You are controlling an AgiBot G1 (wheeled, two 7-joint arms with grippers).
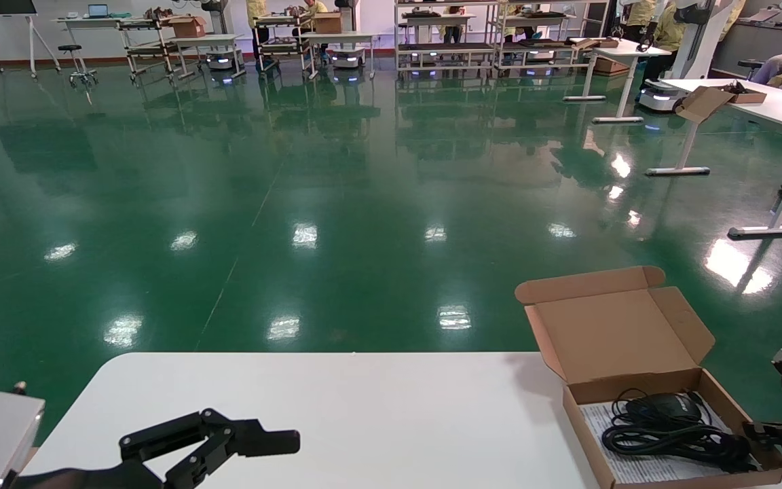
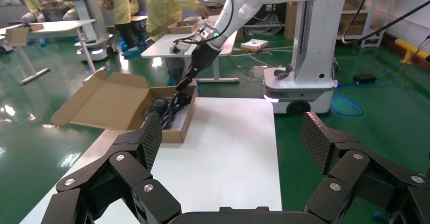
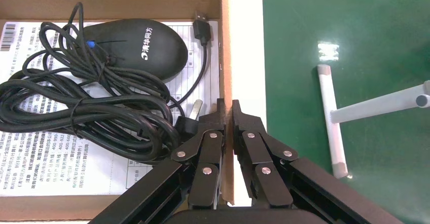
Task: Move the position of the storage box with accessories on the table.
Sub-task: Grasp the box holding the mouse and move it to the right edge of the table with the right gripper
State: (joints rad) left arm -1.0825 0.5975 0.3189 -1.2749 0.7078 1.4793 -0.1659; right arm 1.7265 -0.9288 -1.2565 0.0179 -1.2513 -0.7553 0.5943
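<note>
The brown cardboard storage box (image 1: 635, 339) stands open at the right end of the white table (image 1: 337, 407), lid tilted up. Inside lie a black mouse (image 3: 137, 44), a coiled black cable (image 3: 76, 112) and a white printed sheet (image 3: 45, 163). My right gripper (image 3: 227, 110) is shut on the box's right side wall (image 3: 226, 46), one finger inside, one outside; it shows at the box's right edge in the head view (image 1: 764, 435). My left gripper (image 1: 255, 441) hovers open and empty over the table's front left. The box also shows in the left wrist view (image 2: 121, 105).
The table's far edge and rounded left corner drop to the green floor (image 1: 337, 217). White desks (image 1: 764, 102), shelving carts and people stand far back. Another robot's base (image 2: 299, 89) stands past the table's right end.
</note>
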